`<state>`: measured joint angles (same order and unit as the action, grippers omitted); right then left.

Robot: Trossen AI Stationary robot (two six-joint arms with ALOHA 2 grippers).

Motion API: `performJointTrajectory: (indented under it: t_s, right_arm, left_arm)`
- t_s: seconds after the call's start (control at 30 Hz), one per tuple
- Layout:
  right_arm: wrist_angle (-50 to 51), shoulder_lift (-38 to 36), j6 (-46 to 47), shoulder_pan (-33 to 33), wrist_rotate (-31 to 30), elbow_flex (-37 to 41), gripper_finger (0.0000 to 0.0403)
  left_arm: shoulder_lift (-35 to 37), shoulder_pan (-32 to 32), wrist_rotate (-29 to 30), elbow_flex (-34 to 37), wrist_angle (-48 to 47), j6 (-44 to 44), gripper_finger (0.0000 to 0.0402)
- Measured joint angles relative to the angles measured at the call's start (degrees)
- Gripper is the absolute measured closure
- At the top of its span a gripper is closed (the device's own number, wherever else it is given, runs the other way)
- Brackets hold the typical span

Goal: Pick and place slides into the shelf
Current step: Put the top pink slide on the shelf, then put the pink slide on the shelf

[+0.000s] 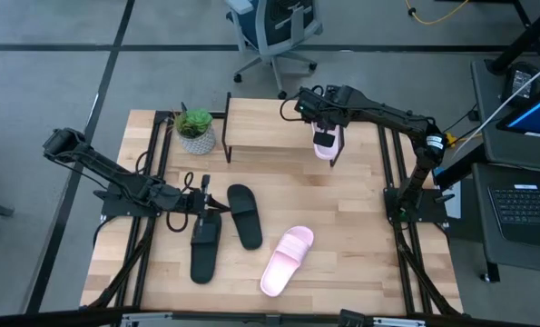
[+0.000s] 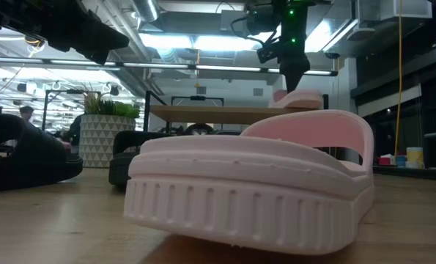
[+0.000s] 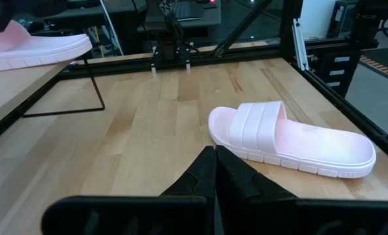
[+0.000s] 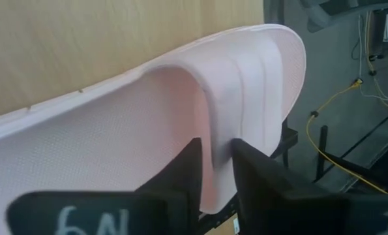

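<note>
Over shelf [image 1: 265, 127], right gripper [image 1: 325, 136] straddles pink slide [image 1: 327, 143] strap; grasp unclear; left gripper [image 1: 200, 203] clenched.

One pale pink slide [image 1: 327, 143] lies on the shelf [image 1: 265, 127], a light wooden board on thin black legs, at its right end (one end overhanging the front edge). Below, on the worktop, two black slides [image 1: 243, 215] lie close together and a second pink slide [image 1: 286, 261] lies tilted, to their right.
</note>
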<state>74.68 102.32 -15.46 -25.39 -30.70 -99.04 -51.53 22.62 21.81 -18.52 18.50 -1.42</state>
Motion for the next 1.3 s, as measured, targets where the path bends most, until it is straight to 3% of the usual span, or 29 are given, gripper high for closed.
performJointTrajectory:
  t_s: [0.33,0.5,0.9,1.3]
  right_arm:
    - [0.5,0.0,-0.3,0.0,3.0,-0.2,0.0221]
    - [1.7,0.0,0.1,0.2,3.2,-2.9,0.0194]
    - [8.4,0.0,7.3,2.9,3.0,-8.4,0.0193]
    - [14.3,0.0,14.0,7.0,3.0,-8.9,0.019]
  left_arm:
    - [0.0,0.0,0.0,0.0,0.0,0.0,0.0401]
    - [0.0,0.0,0.0,0.0,0.0,0.0,0.0401]
    - [0.0,0.0,0.0,0.0,0.0,0.0,0.0401]
    - [0.0,0.0,0.0,0.0,0.0,0.1,0.0401]
